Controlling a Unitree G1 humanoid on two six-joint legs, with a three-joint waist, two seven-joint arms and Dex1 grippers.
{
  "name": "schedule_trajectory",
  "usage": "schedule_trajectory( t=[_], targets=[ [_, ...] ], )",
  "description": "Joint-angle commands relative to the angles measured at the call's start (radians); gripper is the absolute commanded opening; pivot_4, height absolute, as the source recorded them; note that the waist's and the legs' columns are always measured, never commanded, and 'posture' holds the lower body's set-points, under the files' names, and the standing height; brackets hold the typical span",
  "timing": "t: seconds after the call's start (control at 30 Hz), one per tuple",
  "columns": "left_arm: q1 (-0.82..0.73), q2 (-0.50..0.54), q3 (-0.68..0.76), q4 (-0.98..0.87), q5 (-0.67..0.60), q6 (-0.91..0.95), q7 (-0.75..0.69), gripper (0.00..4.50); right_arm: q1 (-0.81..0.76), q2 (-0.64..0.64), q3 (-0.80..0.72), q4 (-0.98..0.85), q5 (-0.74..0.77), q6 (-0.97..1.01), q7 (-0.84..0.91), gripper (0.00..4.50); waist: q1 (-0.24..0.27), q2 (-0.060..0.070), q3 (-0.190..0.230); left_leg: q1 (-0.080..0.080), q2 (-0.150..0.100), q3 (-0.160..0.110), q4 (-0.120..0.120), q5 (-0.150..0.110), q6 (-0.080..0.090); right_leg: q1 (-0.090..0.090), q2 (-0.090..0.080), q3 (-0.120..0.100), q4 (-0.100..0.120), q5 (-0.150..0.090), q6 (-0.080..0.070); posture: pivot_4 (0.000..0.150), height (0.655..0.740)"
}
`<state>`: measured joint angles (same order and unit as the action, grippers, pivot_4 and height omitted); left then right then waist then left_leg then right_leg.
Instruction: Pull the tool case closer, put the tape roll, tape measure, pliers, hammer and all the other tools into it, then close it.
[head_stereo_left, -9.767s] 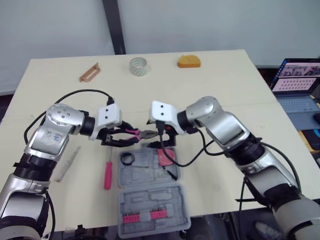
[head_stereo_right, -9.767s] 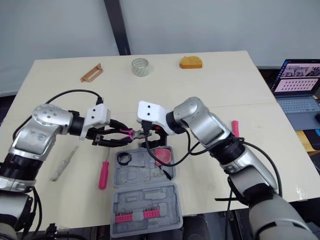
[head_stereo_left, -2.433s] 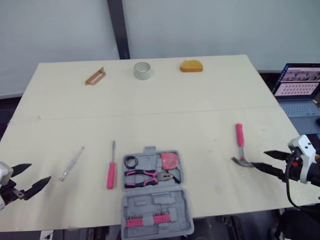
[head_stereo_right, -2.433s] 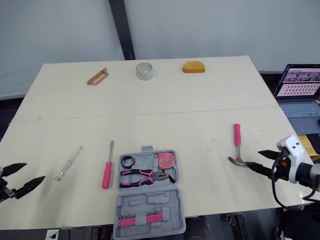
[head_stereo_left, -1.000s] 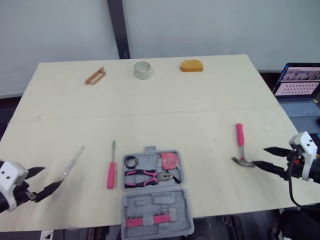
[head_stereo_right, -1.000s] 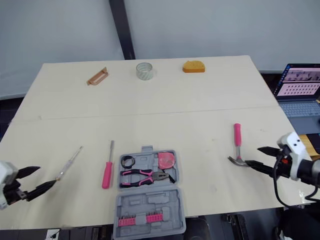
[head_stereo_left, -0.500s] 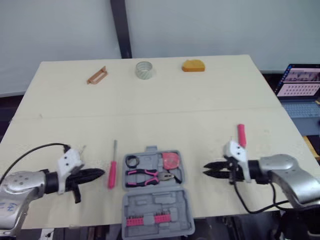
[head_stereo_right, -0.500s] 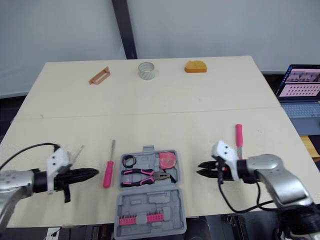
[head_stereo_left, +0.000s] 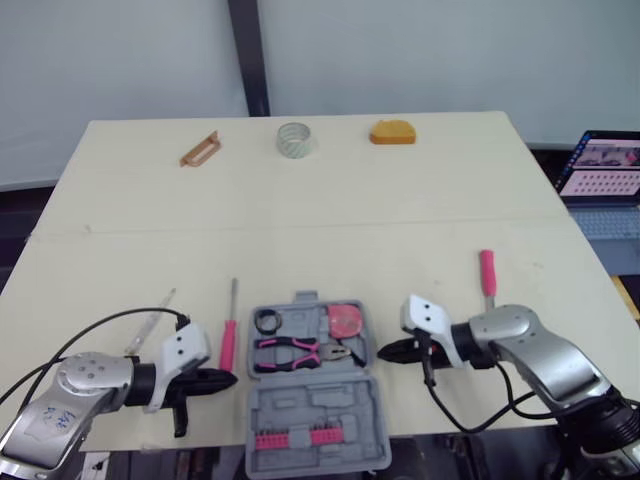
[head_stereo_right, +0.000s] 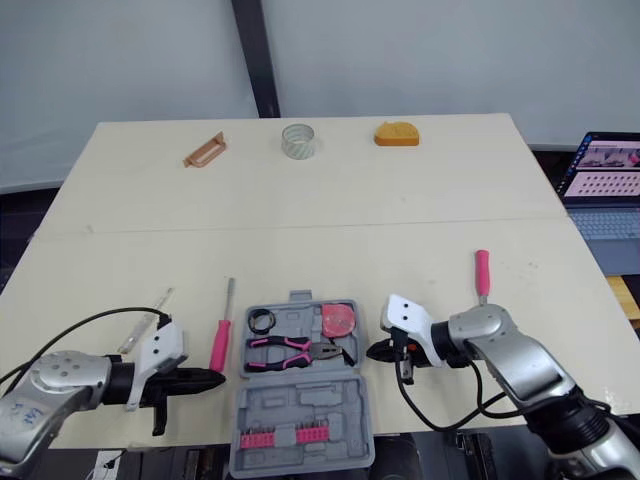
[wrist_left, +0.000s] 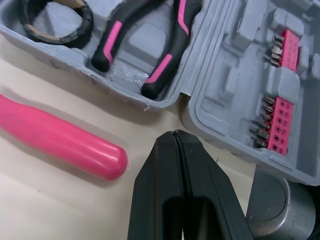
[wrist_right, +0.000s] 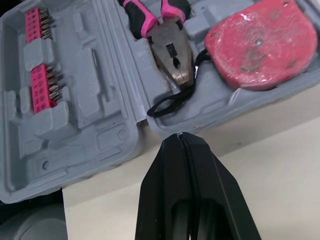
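The grey tool case (head_stereo_left: 315, 402) lies open near the table's front edge. Its tray holds a small black tape roll (head_stereo_left: 266, 321), a pink tape measure (head_stereo_left: 346, 321) and pink-handled pliers (head_stereo_left: 300, 352); pink bit strips (head_stereo_left: 287, 440) sit in the lid. My left gripper (head_stereo_left: 228, 379) is shut and empty, its tip just off the case's left side near the hinge, beside the pink screwdriver (head_stereo_left: 228, 338). My right gripper (head_stereo_left: 383, 351) is shut and empty, close to the case's right side. The pink-handled hammer (head_stereo_left: 487, 273) lies to the right, its head hidden behind my right arm.
A thin clear-handled tool (head_stereo_left: 152, 317) lies left of the screwdriver. Along the far edge sit a tan handle-shaped piece (head_stereo_left: 199, 149), a clear tape roll (head_stereo_left: 294, 138) and an orange block (head_stereo_left: 391, 131). A laptop (head_stereo_left: 610, 168) stands beyond the table's right edge.
Both grippers were open a second ago and are now shut. Both arms have swung inward from the table's sides until their tips are by the case's sides.
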<state>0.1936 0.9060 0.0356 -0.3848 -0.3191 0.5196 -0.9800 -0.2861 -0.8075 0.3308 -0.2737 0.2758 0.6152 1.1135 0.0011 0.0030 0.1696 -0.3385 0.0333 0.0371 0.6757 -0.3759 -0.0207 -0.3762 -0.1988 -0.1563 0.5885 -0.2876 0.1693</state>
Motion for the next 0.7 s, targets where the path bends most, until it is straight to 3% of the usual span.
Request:
schedule_trajectory(
  t=[0.03,0.7],
  targets=[
    [-0.010,-0.005,-0.022,-0.014,0.027,-0.027,0.012,0.00,-0.010,-0.008,0.013,-0.042,-0.006,0.005,0.015,0.02,0.000,0.000,0.000,0.000,0.000,0.000,0.000,0.000,0.000,0.000,0.000,0.000,0.000,0.000,0.000,0.150,0.7400],
    [-0.070,-0.078,-0.143,0.022,0.101,-0.063,0.057,0.00,-0.022,0.007,0.096,-0.035,-0.057,0.044,0.019,0.02,0.001,0.000,0.000,-0.002,0.000,0.000,0.003,-0.001,0.001,0.000,0.000,0.000,0.000,0.000,0.000,0.150,0.7400]
  ],
)
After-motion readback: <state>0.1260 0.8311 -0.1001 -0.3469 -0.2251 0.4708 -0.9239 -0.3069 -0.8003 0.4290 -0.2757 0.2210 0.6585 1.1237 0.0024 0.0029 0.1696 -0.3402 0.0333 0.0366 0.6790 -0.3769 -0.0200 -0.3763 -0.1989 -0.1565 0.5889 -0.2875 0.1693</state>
